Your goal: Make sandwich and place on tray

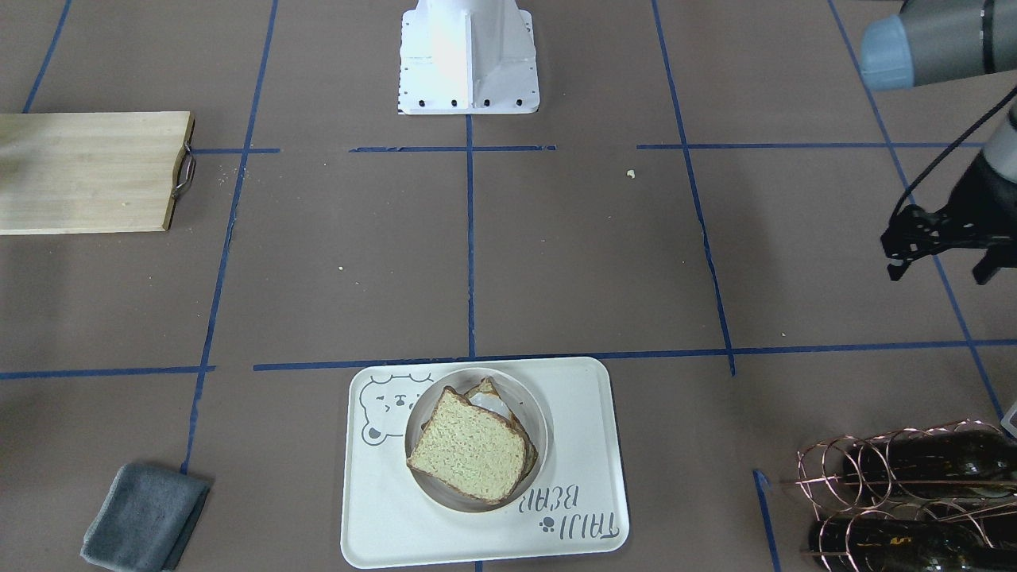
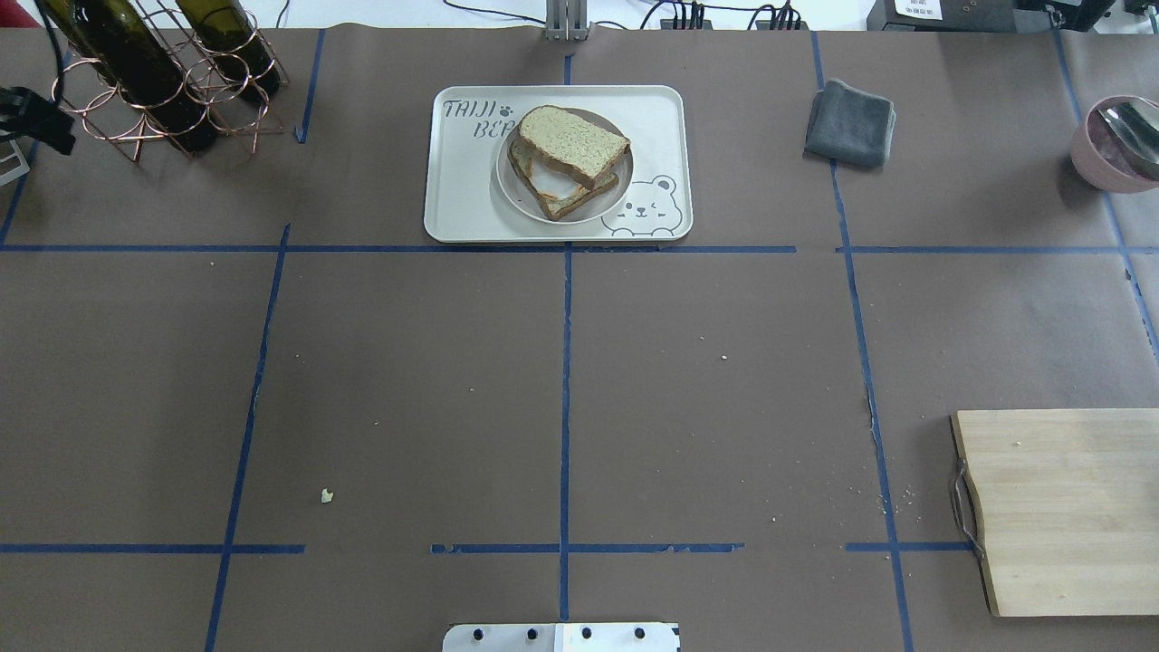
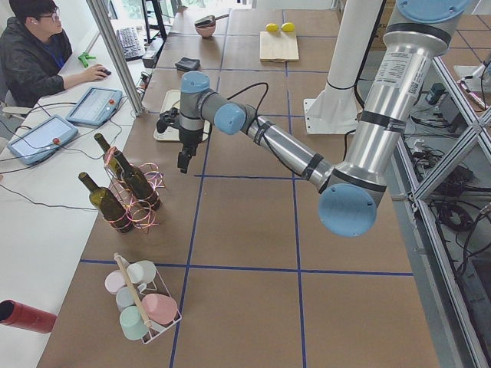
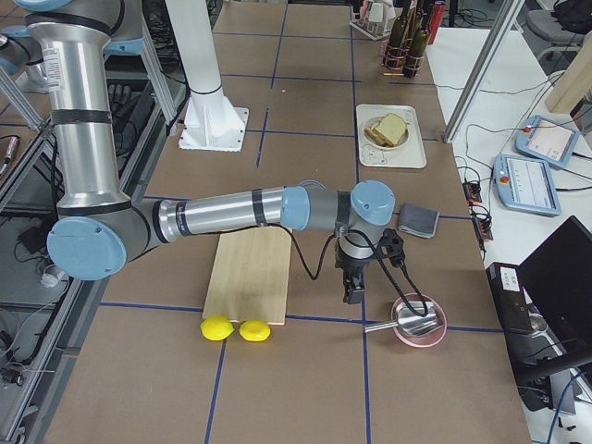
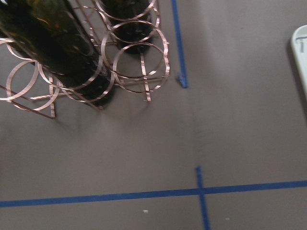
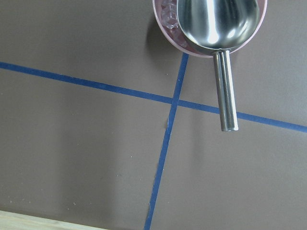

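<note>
The table (image 2: 407,380) lies open near the tray (image 2: 462,199). A wine-bottle rack (image 2: 154,91) stands far left, and a grey cloth (image 2: 849,124), seemingly apart, lies far right.

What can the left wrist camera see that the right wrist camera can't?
Only the left wrist camera sees dark bottles in a copper rack, plus a corner of the tray. Only the right wrist camera sees the pink bowl with a shiny metal scoop. Both see the brown table with blue tape lines.

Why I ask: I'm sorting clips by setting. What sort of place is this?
Probably a robotics lab, not a kitchen: industrial arms mounted at a table gridded with blue tape, and an operator seated beside touchscreen pendants.
</note>
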Available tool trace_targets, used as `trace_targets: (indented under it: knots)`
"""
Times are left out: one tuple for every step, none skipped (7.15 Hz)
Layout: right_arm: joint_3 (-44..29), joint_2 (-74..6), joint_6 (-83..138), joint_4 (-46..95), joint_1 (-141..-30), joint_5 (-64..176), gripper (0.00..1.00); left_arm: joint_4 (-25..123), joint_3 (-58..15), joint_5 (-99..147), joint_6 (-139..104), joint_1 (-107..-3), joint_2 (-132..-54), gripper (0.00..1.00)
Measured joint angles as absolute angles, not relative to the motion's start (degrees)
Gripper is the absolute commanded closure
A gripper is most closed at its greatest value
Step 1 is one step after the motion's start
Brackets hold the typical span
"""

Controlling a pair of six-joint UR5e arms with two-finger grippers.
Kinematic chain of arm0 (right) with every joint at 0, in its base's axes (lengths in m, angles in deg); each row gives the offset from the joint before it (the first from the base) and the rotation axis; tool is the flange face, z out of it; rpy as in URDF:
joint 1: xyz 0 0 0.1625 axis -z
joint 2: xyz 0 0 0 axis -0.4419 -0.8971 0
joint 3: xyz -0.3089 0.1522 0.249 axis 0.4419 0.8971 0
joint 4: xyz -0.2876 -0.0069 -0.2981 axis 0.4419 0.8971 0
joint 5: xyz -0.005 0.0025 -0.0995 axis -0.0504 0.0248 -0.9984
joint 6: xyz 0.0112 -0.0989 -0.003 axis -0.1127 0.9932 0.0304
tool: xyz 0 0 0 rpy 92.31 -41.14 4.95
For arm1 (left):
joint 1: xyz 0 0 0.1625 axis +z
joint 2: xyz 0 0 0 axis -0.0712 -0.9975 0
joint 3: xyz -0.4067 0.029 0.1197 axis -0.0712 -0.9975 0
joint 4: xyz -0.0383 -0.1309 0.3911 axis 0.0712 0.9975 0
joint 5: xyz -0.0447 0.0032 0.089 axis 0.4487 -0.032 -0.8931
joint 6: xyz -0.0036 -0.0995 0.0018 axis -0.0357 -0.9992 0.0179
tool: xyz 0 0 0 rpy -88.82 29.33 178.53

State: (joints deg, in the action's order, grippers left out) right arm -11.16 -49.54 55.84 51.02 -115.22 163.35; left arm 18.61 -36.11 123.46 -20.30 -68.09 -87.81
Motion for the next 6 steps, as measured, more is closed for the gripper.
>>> trace_targets:
  knots:
    - [-11.1,-49.3,55.8,50.9,-115.4,163.4,0.00,17.8,-35.6,126.7,-14.1,-72.3,-85.2,0.00]
    - [-10.8,-49.2,55.7,50.1,-115.5,163.6,0.00,17.5,-35.1,128.5,-10.6,-75.3,-82.5,0.00]
    - [-9.9,-49.4,55.6,49.0,-115.6,164.2,0.00,17.5,-34.2,129.4,-7.4,-77.5,-80.0,0.00]
    - [-9.2,-49.9,55.3,48.5,-116.2,165.3,0.00,17.6,-32.2,130.9,-4.5,-79.2,-77.9,0.00]
    - [-8.8,-50.7,54.8,48.3,-117.1,166.7,0.00,17.8,-29.7,132.9,-2.5,-80.8,-76.4,0.00]
    - [-8.7,-51.6,54.2,48.2,-117.8,167.5,0.00,18.0,-27.7,134.2,-1.0,-82.0,-75.4,0.00]
